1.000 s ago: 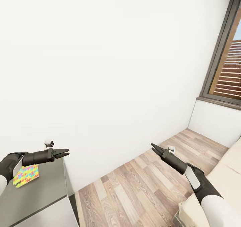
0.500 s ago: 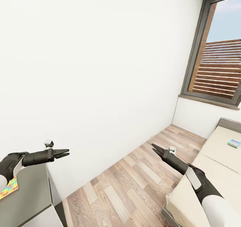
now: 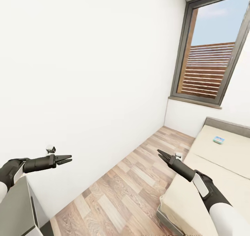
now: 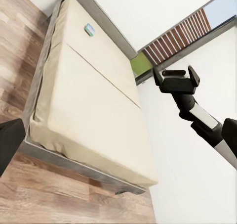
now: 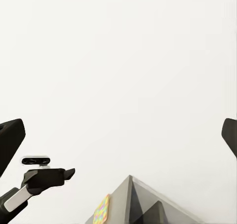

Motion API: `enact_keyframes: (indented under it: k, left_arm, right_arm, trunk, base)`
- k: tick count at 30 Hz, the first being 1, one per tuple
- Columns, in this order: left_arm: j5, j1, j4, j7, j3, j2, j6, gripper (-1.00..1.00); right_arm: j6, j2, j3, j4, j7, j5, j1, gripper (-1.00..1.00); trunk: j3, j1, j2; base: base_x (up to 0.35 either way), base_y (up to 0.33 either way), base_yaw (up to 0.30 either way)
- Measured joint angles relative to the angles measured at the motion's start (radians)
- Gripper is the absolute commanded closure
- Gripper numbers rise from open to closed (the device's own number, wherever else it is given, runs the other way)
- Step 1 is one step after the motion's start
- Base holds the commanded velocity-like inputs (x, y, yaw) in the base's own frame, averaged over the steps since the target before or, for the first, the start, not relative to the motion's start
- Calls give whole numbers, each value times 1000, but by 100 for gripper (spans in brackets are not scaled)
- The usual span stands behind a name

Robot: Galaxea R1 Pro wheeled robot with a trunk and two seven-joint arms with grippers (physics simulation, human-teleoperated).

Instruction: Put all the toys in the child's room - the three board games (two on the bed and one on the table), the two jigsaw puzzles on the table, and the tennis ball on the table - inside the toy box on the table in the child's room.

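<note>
Lying on the bed [image 3: 222,152], a board game [image 3: 218,140] sits beyond the empty, slightly parted right pincer [image 3: 160,154].

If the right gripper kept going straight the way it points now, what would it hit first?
Probably the plain white wall. The right gripper points up-left over bare wood-plank floor, and its wrist camera faces that wall. Depth unclear.

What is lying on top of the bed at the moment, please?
One small flat blue-green game box lies on the beige mattress of the bed, near the headboard. The near right part of the mattress is covered by the right arm.
</note>
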Motion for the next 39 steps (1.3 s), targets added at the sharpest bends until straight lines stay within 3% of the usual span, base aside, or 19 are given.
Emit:
enact_keyframes:
  k: [19,31,35,39]
  left_arm:
    - [-2,0,0,0,2,-1,0,-100]
    - [-2,0,0,0,3,-2,0,-100]
    - [-2,0,0,0,3,-2,0,-100]
    - [-4,0,0,0,3,-2,1,-100]
  right_arm:
    - [-1,0,-1,5,0,0,0,-100]
    - [-19,-13,-12,37,-2,0,0,-100]
    - [-21,-14,-26,40,-38,1,0,-100]
    - [-19,-15,-41,40,-135,1,0,-100]
  trunk:
    - [0,0,0]
    - [0,0,0]
    - [0,0,0]
    - [0,0,0]
  base:
    - [0,0,-279]
    - [0,0,-279]
    - [0,0,-279]
    - [0,0,-279]
